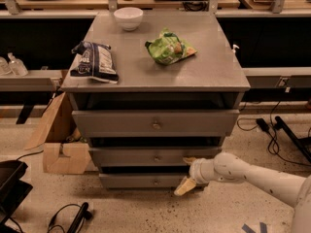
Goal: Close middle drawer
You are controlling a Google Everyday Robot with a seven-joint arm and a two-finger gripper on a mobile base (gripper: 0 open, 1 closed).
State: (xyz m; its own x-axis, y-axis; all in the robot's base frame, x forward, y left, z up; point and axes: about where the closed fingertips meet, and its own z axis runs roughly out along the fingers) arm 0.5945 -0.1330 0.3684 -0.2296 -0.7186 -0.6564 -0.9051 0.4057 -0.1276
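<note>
The middle drawer [146, 157] is a grey front with a small round knob [156, 158]. It sits between the wider top drawer front [155, 123] and the shorter bottom one [146, 180], and it stands out a little from the cabinet. My gripper [186, 174] is on a white arm [252, 174] that comes in from the lower right. It is at the right end of the middle drawer front. One pale finger [188, 159] lies against the front's lower edge. The other points down in front of the bottom drawer. The fingers are apart and hold nothing.
The cabinet top [160, 72] holds a white bowl [128, 18], a dark snack bag [95, 61] and a green chip bag [169, 47]. A cardboard box [58, 144] stands on the floor at the left. Cables [272, 130] lie on the floor at the right.
</note>
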